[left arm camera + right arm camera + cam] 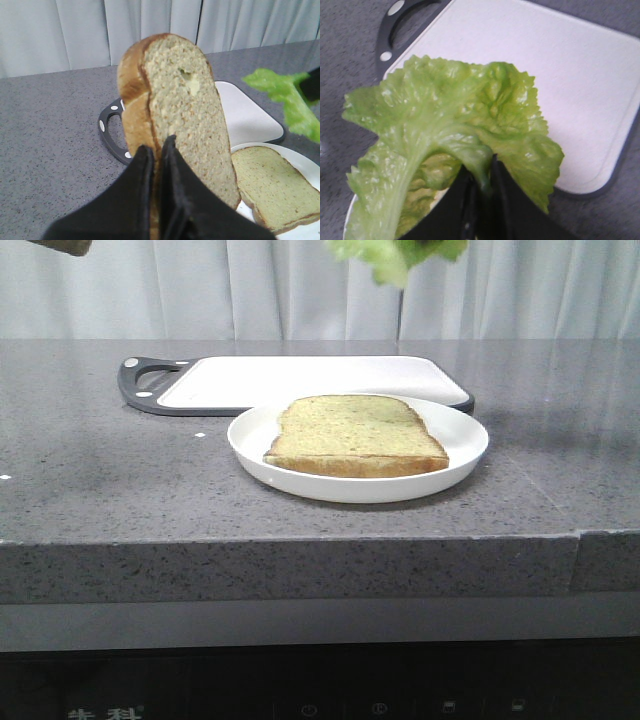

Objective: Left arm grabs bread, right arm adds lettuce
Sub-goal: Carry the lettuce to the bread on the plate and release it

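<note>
My left gripper point(157, 147) is shut on the lower edge of the bread point(185, 110), a thick slice with a golden crust, and holds it upright in the air above the counter. In the front view only a corner of the bread point(62, 246) shows at the top left. My right gripper point(482, 172) is shut on the lettuce point(455, 130), a ruffled green leaf hanging high above the plate. The lettuce also shows at the top of the front view point(395, 255) and in the left wrist view point(292, 100). Both arms are out of the front view.
A thinner bread slice point(355, 435) lies flat on a white plate point(455, 465) near the counter's front middle; it also shows in the left wrist view point(272, 185). A white cutting board with a dark handle point(300, 380) lies behind the plate. Curtains hang at the back.
</note>
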Motion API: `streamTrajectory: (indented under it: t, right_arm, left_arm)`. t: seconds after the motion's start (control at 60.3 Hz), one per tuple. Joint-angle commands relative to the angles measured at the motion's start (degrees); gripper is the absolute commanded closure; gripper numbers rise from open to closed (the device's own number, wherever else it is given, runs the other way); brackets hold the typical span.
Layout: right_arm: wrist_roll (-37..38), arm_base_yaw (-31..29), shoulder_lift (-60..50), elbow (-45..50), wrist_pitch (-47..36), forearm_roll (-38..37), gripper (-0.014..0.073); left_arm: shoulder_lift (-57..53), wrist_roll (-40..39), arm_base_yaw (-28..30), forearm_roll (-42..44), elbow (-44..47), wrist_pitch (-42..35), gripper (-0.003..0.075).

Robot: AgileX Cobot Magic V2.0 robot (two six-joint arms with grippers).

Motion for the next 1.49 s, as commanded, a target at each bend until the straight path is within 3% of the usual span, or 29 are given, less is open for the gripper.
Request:
streamTrajectory:
  t: [0.0,0.166,0.464,0.796,1.028,1.194,1.31,1.36,1.476]
  right_arm:
    - [-0.5,2.0,-5.0,5.9,-7.6,4.1,0.0547]
    - [-0.5,5.0,-5.0,12.7,-11.7,4.1,0.0547]
    - [-0.5,6.0,-0.7,13.4,-13.9,3.8,0.0545]
    - [-0.5,6.0,-0.4,13.1,-12.8,3.8,0.0266]
    - [-0.5,6.0,-2.1,13.1,-13.6,2.4,0.0248]
    - [-0.5,6.0,-5.7,13.1,-14.9,2.3,0.0183]
    - [-0.5,6.0,-10.5,13.1,-15.1,2.3,0.0231]
    - [-0.5,6.0,-13.2,13.3,-15.0,2.3,0.0309]
    - [-0.5,6.0,-20.0,15.4,-14.9,2.3,0.058]
  left_arm:
    - [-0.3,-0.6,0.1,0.7,-1.7,-3.5,0.0741]
    - [-0.3,-0.6,0.1,0.7,-1.7,-3.7,0.0741]
    - [-0.3,-0.6,0.1,0.7,-1.7,-3.8,0.0741]
    - [-0.3,-0.6,0.1,0.7,-1.7,-3.8,0.0741]
    - [-0.3,-0.6,0.1,0.7,-1.7,-3.8,0.0741]
    - [-0.3,-0.6,0.1,0.7,-1.7,-3.8,0.0741]
    - [-0.3,-0.6,0.1,-0.1,-1.7,-2.8,0.0741]
    - [-0.3,-0.6,0.1,-1.2,-1.7,-2.0,0.0741]
    - [0.6,-1.0,0.1,-3.7,-2.0,-1.6,0.0741]
